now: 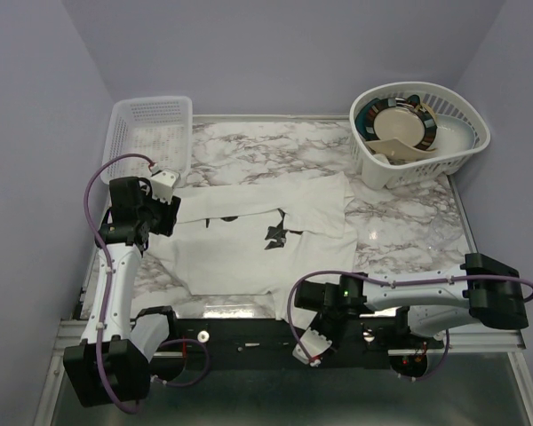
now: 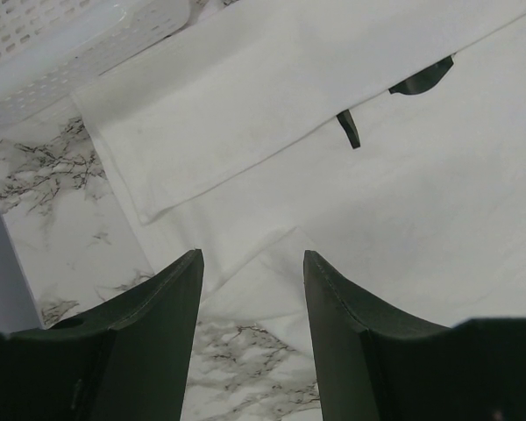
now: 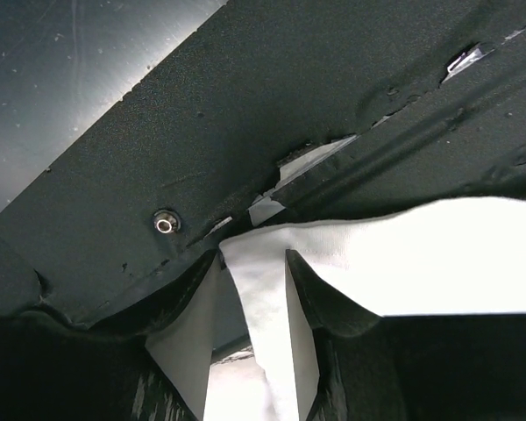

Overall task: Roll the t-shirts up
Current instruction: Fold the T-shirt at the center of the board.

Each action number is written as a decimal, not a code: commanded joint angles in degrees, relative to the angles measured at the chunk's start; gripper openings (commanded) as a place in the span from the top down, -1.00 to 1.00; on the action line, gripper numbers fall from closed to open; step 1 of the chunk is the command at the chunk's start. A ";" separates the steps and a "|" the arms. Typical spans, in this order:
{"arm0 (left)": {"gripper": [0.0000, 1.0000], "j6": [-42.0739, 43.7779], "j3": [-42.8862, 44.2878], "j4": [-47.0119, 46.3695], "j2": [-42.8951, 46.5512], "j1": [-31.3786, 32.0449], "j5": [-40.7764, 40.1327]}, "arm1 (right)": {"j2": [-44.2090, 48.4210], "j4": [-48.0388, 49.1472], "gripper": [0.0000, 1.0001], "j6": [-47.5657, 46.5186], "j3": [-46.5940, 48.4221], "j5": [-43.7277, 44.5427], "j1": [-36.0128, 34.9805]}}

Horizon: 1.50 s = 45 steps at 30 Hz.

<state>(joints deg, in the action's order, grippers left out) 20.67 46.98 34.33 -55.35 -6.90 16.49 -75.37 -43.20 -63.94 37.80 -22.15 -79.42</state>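
On the left, the left tool (image 2: 252, 263) hangs with its fingers spread wide over the sleeve edge, gripping nothing. The t-shirt (image 1: 249, 240) lies flat mid-frame on the marble surface (image 1: 409, 231). It looks light and limp, likely to slide and bunch, so I'd take it by the hem corners. Lower right, the right tool (image 3: 252, 267) is narrow, closing on the near hem.
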 commanded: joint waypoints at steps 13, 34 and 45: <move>-0.20 0.07 1.01 1.79 1.91 0.04 3.63 | 3.20 1.82 0.90 4.00 -0.89 10.55 -1.44; -0.23 11.66 2.67 10.32 -12.99 0.83 14.36 | 14.99 1.63 0.97 7.25 -2.82 12.84 4.89; -0.18 17.39 7.07 5.84 -28.58 1.27 3.55 | 14.47 2.86 0.97 7.34 -3.08 12.49 6.82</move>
<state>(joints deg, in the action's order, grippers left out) 35.75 50.19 41.71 -81.14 -5.87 23.79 -61.01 -41.82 -56.07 35.51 -10.09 -73.49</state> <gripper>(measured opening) 0.595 0.023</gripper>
